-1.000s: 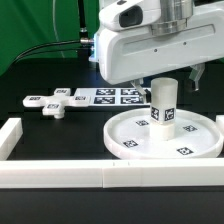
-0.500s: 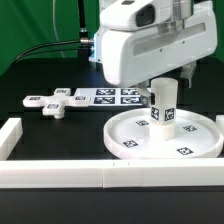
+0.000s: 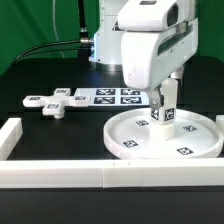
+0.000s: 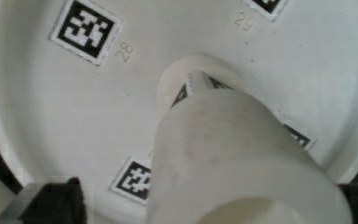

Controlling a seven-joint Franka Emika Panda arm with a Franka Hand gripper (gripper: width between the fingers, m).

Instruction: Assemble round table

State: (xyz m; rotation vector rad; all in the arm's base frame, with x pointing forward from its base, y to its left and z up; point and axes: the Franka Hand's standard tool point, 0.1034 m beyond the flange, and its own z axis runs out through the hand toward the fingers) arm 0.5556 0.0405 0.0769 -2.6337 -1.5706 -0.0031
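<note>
Starting at the exterior view's left edge, a white wall bar (image 3: 10, 137) runs toward the camera and meets a second bar (image 3: 110, 178) that crosses the lower frame. Just right of it, in the middle left, the flat cross-shaped piece (image 3: 55, 102) lies on the dark table, and beside it the marker board (image 3: 115, 96) lies flat. Both sit where they did a second ago.

Right of centre, the large rimmed disc (image 3: 155, 146) rests flat with its tags facing up. The short cylinder (image 3: 165, 108) stands upright on the middle of the disc, in the same spot as before.

Above the cylinder hangs the gripper (image 3: 166, 86). Its white housing has turned since the earlier frames. It filled the upper right then and is now narrower, leaving more green backdrop showing on the right. The cylinder's top was in plain sight before and is now tucked under the housing. One dark finger (image 3: 178, 84) hangs just beside its upper left edge.

In the wrist view, the cylinder (image 4: 229, 140) stretches from the camera down to the disc (image 4: 34, 110), among the disc's tags. I cannot tell whether the jaws pinch the cylinder or only flank it.
</note>
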